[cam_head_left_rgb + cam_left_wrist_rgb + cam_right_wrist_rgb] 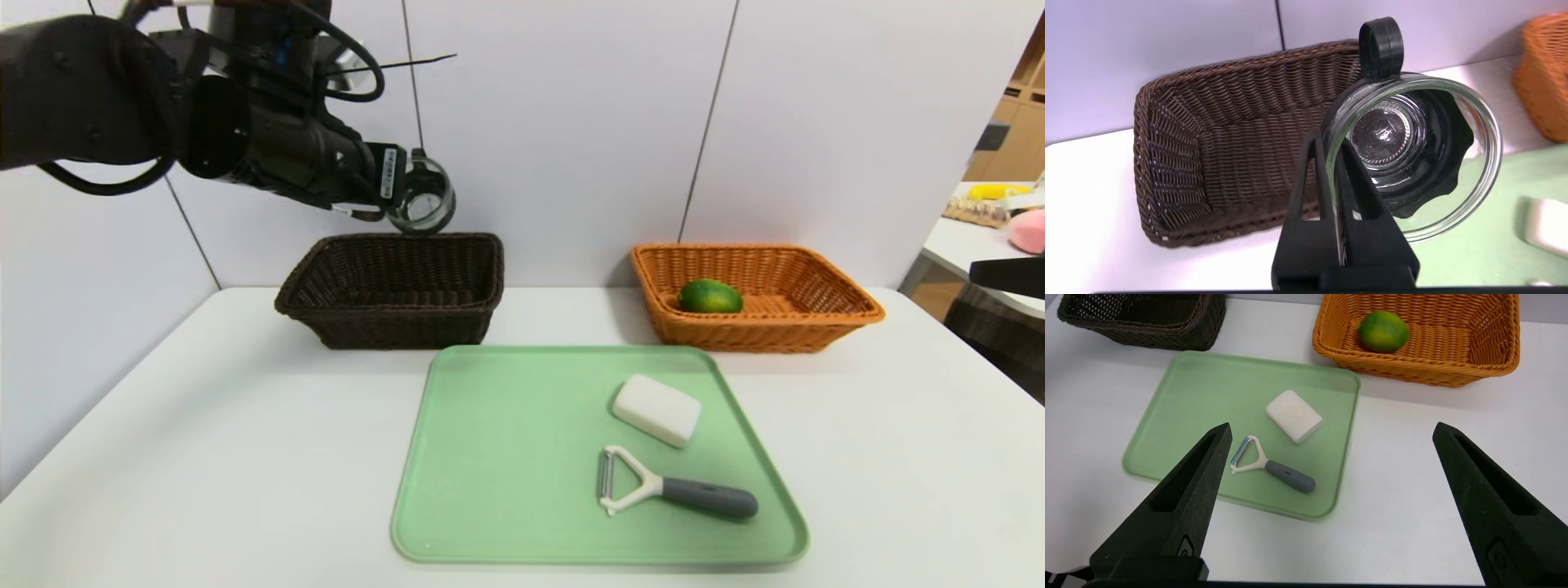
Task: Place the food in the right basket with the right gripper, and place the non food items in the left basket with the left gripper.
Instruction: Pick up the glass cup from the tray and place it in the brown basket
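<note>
Black rounded arm segments carry looping black cables and a white barcode label.

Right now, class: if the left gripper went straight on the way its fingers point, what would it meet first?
Probably the dark brown basket: the left gripper, shut on the glass cup's wall, points toward its right-hand part. The cup might touch first; depth is unclear.

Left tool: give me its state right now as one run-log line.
left tool | shut on glass cup by its wall | held above dark brown basket | not released | right tool open, idle
</note>
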Controlling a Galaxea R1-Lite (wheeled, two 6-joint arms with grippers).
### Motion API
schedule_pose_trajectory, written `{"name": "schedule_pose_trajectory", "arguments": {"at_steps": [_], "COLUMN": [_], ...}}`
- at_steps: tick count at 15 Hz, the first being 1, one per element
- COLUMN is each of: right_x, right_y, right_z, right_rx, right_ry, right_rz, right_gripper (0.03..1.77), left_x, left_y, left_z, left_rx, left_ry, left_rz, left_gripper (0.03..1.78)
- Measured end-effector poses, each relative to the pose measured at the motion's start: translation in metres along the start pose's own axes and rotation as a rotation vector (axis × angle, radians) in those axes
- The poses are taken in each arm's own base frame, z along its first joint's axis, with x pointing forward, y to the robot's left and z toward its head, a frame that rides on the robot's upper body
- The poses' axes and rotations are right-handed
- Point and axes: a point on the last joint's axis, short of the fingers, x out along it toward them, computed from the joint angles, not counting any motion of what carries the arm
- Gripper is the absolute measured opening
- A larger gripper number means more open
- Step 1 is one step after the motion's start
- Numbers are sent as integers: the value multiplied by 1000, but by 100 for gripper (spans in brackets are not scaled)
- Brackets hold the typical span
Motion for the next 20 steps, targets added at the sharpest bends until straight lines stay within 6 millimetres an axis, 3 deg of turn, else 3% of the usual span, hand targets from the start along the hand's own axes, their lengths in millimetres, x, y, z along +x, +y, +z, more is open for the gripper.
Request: {"name": "schedule_pose_trajectory", "arguments": {"at_steps": [5, 9, 13, 20], "right_x": [-3, -4, -3, -3], "right_y": [-3, -4, -4, -4], "right_z": [-1, -4, -4, -5], "right_rx": [9, 10, 9, 9], "right_ry": [-8, -6, -2, -1], "right_rz": [-12, -16, -16, -17], "right_gripper": [170, 170, 170, 170], "left_x": [67, 99, 111, 115], "left_y": [19, 31, 34, 34], "left_z": [-19, -34, -44, -48], "left_rx": [-17, -31, -44, -56], "left_ry": [92, 146, 178, 192], "left_rz": [72, 108, 120, 123], "left_gripper": [9, 9, 9, 9]}}
